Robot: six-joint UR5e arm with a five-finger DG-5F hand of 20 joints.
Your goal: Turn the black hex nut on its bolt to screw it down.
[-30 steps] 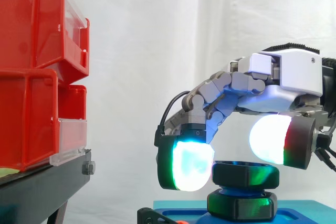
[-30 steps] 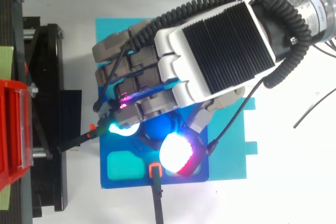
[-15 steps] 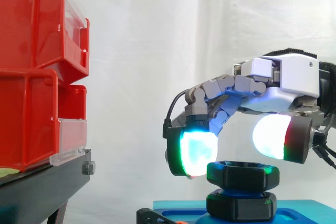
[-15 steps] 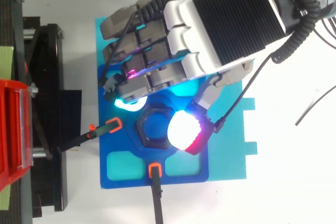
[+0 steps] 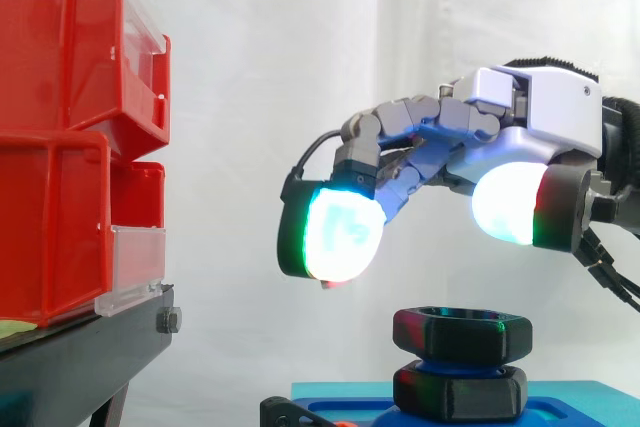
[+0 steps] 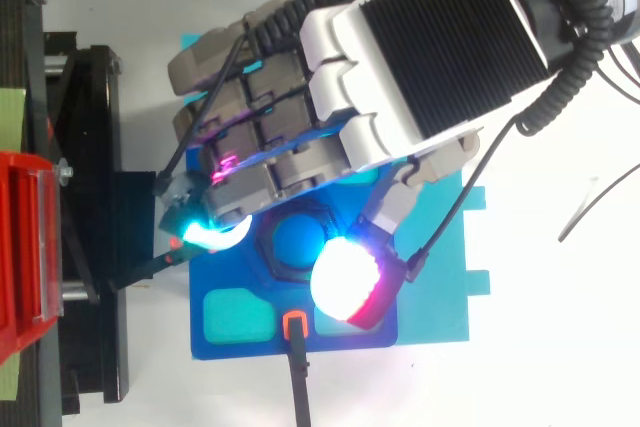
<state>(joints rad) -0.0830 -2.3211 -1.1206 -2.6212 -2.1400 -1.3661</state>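
Hand (image 5: 505, 147) hangs in the air above the nut (image 5: 462, 335) and does not touch it. Its fingers are bent a little and the thumb is held wide apart from them, so it grips nothing. One fingertip (image 5: 340, 232) glows white and green at 9 o'clock of the palm. The thumb pad (image 5: 505, 202) glows white at 6 o'clock of it. The black nut sits at 6 o'clock under the hand, on top of a second black hex piece (image 5: 460, 392). From above, the nut rings a blue bolt (image 6: 293, 244) on a blue base (image 6: 440, 297). Red bins (image 5: 60, 127) are at 9 o'clock on a black stand (image 5: 80, 357)
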